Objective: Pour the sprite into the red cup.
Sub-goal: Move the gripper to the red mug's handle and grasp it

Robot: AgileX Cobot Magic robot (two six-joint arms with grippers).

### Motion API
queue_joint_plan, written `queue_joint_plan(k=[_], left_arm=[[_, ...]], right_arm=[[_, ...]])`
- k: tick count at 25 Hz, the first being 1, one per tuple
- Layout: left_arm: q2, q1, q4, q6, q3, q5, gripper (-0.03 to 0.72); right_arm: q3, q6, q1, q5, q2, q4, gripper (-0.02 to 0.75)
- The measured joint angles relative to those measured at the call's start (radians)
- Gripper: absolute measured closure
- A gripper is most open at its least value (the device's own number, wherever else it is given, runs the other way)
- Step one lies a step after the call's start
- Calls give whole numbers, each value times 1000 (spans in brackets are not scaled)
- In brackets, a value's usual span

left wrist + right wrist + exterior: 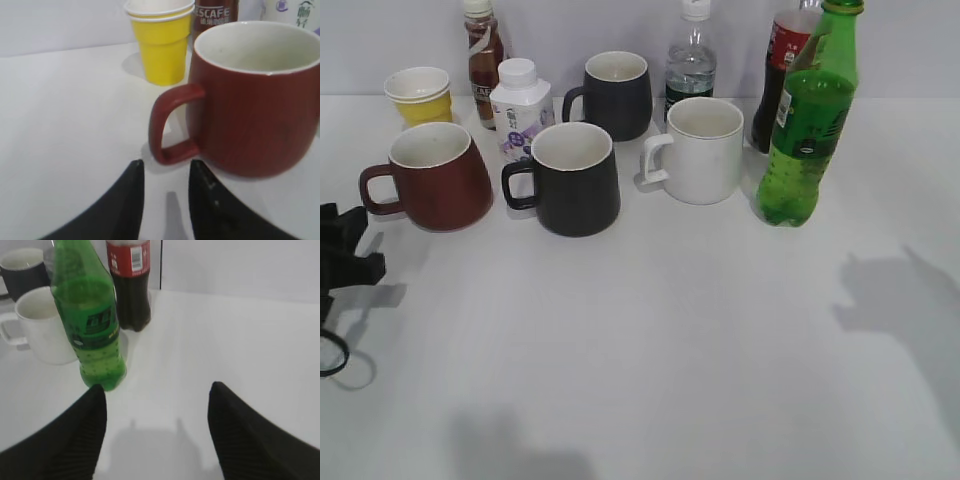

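Sprite (92, 325) upright on the desk (700, 340), right of the white mug (700, 150). Right tool (157, 435) spread wide, empty, offset right: recentre, grip mid-label. Red cup (255, 100) far left; left tool (166, 200) narrowly parted by its handle.

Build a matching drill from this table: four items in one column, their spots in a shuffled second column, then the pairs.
Items
1. sprite
2. red cup
3. white mug
4. yellow paper cup

Spots
A. back left corner of the group
B. front row, far left, handle facing left
C. far right, in front of the cola bottle
D. between the front black mug and the sprite

Pairs: 1-C, 2-B, 3-D, 4-A
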Motion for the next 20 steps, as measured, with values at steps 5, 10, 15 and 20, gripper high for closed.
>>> queue_joint_plan(k=[5,10,15,20], left_arm=[[98,0,-27,0,-73,-54,442],[174,30,-14,-1,-136,-56,367],[196,53,-5,-1,-189,-25,332],[197,73,9,-1,-262,81,330]], right_arm=[[1,0,0,-1,42,0,258],[2,0,0,-1,42,-6,258],[2,-1,0,-1,42,-6,258],[2,-1,0,-1,42,-6,258]])
